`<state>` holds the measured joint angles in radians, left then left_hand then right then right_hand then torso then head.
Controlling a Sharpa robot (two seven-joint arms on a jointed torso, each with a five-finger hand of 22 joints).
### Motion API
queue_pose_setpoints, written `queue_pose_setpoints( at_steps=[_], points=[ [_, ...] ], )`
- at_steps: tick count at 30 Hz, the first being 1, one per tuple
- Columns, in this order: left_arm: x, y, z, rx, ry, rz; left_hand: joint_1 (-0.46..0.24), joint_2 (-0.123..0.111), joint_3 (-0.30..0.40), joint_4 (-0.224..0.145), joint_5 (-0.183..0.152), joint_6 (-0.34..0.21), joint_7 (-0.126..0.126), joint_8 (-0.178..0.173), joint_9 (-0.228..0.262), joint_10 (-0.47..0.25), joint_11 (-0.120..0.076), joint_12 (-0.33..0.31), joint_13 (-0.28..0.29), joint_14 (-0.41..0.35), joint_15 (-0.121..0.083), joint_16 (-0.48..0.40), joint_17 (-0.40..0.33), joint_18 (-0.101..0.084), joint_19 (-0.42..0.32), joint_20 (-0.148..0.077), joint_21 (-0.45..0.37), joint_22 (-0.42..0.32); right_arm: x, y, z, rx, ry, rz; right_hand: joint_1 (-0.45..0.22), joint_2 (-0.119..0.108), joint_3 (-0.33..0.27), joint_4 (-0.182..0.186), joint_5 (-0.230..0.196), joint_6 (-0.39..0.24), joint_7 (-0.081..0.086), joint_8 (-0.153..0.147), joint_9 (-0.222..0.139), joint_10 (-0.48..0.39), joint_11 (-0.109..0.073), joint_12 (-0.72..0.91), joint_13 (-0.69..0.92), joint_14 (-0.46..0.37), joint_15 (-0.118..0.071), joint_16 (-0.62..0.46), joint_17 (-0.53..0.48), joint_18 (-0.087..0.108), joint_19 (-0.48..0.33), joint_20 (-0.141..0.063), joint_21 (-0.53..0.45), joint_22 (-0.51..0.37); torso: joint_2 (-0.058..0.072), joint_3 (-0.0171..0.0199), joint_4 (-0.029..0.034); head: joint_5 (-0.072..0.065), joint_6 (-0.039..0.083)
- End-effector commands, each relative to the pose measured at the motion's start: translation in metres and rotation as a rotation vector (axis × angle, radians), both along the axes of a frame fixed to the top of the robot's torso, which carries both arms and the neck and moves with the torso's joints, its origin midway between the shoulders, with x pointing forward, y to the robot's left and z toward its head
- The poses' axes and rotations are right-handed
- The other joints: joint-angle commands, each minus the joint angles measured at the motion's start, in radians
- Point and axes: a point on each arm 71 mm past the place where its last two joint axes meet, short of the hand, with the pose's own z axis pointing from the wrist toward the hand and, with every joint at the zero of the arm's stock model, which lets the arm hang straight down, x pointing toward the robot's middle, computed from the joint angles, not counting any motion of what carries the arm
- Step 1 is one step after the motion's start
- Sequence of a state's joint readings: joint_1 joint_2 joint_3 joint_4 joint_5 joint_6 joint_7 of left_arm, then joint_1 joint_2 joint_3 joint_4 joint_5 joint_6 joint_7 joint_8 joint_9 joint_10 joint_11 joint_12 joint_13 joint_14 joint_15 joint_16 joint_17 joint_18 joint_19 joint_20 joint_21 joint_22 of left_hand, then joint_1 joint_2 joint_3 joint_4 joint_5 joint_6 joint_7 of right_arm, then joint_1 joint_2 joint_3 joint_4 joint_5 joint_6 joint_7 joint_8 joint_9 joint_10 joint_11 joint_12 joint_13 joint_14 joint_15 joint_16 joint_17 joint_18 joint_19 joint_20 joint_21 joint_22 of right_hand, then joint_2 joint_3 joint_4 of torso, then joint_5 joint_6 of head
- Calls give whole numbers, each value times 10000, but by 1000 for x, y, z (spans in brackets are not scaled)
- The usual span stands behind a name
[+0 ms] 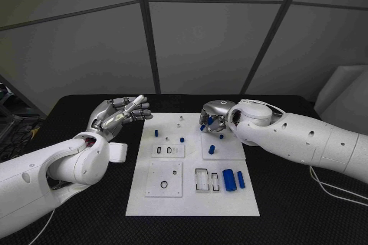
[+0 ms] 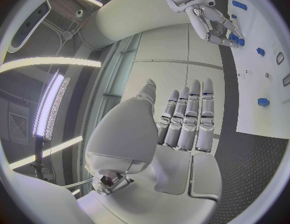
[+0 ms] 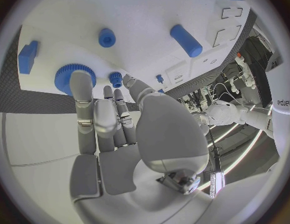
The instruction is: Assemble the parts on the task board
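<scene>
The right silver hand (image 1: 212,117), fingers loosely spread and holding nothing, hovers at twelve o'clock on the white rectangular task board (image 1: 230,202) and could topple the small blue round gear part (image 3: 74,76) if it closes off-centre.

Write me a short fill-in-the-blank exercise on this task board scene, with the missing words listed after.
1. The task board lies on a ____ table.
2. The small parts standing on the board, such as the gear, are coloured ____.
3. The ____ hand is over the board's far end, fingers down among the parts.
4. The left hand is raised beside the board and holds ____.

Missing words: black; blue; right; nothing
</scene>
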<state>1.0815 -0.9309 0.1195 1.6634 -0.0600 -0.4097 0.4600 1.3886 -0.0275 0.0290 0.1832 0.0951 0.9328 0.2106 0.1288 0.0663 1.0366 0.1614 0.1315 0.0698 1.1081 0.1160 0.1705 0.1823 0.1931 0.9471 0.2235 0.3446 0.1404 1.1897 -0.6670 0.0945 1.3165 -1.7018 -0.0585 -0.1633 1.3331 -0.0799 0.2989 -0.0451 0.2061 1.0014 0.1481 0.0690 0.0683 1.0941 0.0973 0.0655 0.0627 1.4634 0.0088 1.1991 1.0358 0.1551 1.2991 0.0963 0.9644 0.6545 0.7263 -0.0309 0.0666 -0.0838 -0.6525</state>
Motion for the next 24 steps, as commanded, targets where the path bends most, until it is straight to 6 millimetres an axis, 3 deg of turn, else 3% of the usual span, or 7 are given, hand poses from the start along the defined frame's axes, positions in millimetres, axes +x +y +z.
queue_pose_setpoints(
  at_steps=[1,9,24],
  points=[
    [0,-2,1,-41,-36,-166,10,72,-47,-37,-53,-23,51,-61,-11,-43,29,-21,-15,-51,-2,-33,9,-101,48,-7,-47,-9,1,0,2,61,-170,33,52,73,112,1,21,95,-17,-4,17,112,-12,42,-1,407,21,73,50,-77,7,0,100,75,10,2,-3,-1,-24],
    [0,-2,1,-40,1,-195,2,80,-54,-36,-52,-26,53,-70,-12,-51,32,-34,-17,-53,0,-47,14,-101,60,-6,-46,-10,4,2,-1,-11,26,47,91,115,478,98,-66,299,-41,29,36,419,-74,67,7,458,-26,456,434,-166,133,-21,688,789,23,-3,2,-12,-51],
    [1,-2,0,-31,43,-217,0,90,-58,-40,-52,-30,56,-81,-12,-60,35,-48,-18,-51,1,-61,21,-100,76,-6,-42,-10,8,3,-6,-245,463,-19,128,98,861,160,-259,431,-51,23,40,578,-98,19,6,444,-42,623,551,-190,95,-30,946,1056,38,-3,-2,34,-130]
  ],
)
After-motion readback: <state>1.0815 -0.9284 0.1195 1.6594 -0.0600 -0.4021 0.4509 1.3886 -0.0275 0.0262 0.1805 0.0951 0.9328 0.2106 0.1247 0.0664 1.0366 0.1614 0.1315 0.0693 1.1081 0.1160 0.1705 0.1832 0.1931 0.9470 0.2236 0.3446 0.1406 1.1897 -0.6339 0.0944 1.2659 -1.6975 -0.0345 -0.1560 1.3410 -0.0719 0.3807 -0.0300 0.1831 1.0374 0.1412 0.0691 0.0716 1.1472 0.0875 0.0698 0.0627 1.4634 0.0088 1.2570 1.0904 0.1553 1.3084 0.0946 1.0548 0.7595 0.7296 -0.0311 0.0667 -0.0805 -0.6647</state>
